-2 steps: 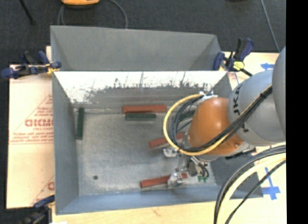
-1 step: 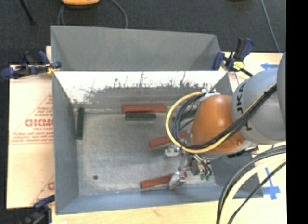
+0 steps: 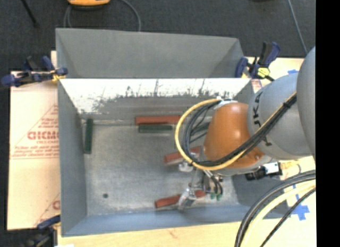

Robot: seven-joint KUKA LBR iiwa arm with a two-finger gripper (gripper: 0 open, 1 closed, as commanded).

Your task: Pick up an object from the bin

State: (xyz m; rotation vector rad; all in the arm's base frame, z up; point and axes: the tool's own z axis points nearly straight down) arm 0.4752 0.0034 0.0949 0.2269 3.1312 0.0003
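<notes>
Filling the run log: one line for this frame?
claw: low, front right of bin | at: right end of red stick | stick: lying flat

Clad in pale grey along the rounded arm (image 3: 289, 108), lettered in black, capped with a glossy orange cover (image 3: 228, 134), looped by yellow and black cables (image 3: 186, 118), ending in a small metallic gripper (image 3: 192, 194).

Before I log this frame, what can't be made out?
Camera view.
Middle red-brown stick: right end hidden under the arm's orange cover.
Front red stick: right end hidden by the pincer; whether it is held is too small to tell.
Bin: right wall covered by the arm.
</notes>
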